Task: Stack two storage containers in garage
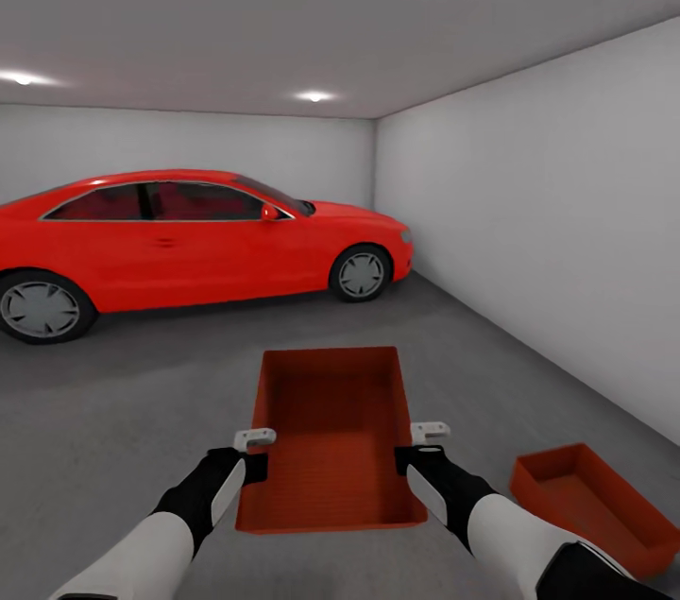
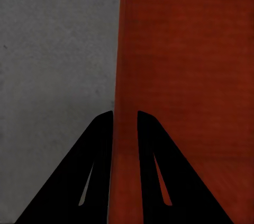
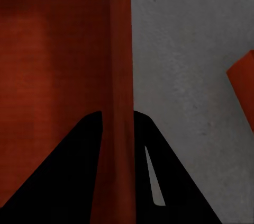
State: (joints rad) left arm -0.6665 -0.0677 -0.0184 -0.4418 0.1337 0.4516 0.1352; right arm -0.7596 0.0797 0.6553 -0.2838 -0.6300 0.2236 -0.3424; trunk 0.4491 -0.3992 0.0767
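I am in the garage. An orange-red storage container (image 1: 331, 435) hangs in front of me above the dark grey floor (image 1: 142, 392), held by both arms. My left gripper (image 1: 253, 466) is shut on its left wall (image 2: 125, 102). My right gripper (image 1: 408, 458) is shut on its right wall (image 3: 120, 75). The second storage container (image 1: 590, 505) rests on the floor at my lower right, beside my right forearm; a corner of the second storage container (image 3: 242, 83) also shows in the right wrist view.
A red car (image 1: 189, 236) is parked across the far left and middle. A plain white wall (image 1: 548, 222) runs along the right. Bare concrete floor lies between the held bin and the car.
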